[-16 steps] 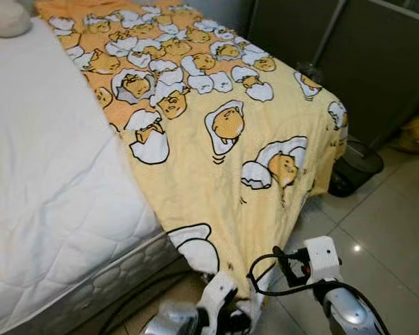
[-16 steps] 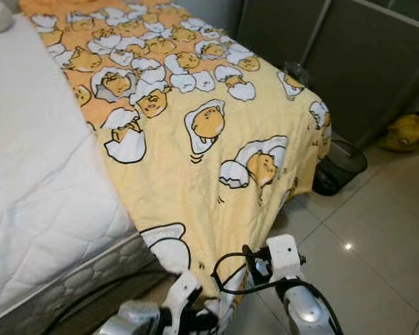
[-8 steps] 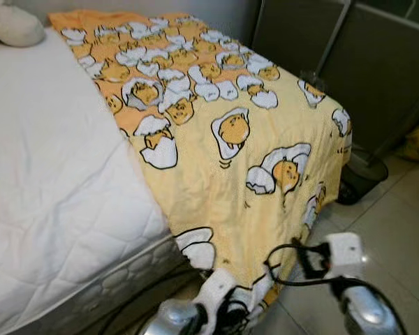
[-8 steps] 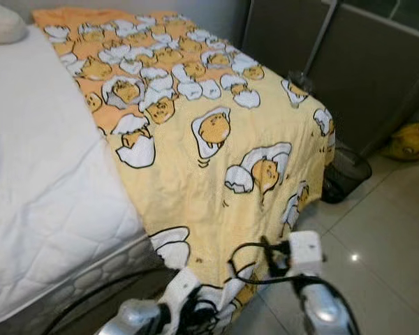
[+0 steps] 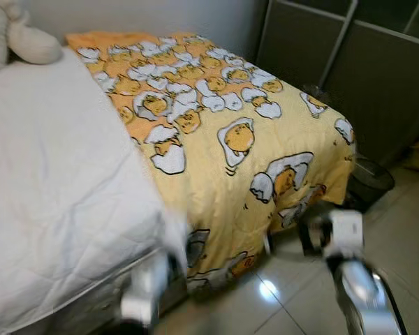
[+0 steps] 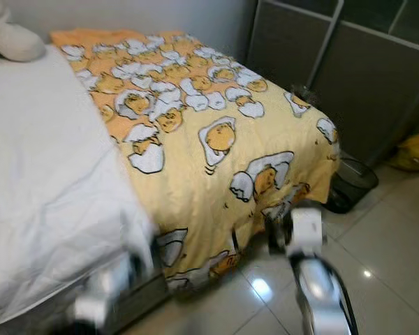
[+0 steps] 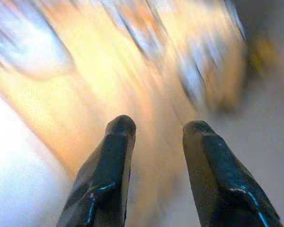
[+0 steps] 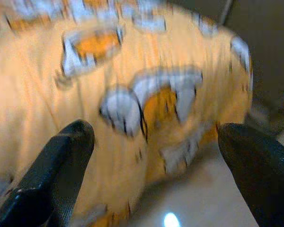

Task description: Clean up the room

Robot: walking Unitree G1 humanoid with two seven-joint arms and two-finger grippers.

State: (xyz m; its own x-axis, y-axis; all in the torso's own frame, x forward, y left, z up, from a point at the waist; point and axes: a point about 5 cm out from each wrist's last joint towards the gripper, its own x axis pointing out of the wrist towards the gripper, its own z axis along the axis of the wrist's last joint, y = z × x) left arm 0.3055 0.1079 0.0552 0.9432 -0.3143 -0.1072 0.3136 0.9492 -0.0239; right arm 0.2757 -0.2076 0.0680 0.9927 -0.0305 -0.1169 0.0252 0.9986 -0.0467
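1 yellow blanket (image 5: 223, 139) on 1 bed (image 5: 56, 181) — both grippers, left gripper (image 7: 154, 127) & right gripper (image 8: 154, 132), empty.

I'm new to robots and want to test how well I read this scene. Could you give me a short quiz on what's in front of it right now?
1. True or false: the yellow blanket covers the whole white mattress.
2. What stands on the tiled floor past the bed's far corner? A) a dark mesh bin B) a chair C) a lamp
3. Fill in: in the wrist views, the fingers of the left gripper and the right gripper are both ____.

Key
1. False: it covers the right part; the left part lies bare.
2. A, the dark mesh bin.
3. Open, with nothing between them.
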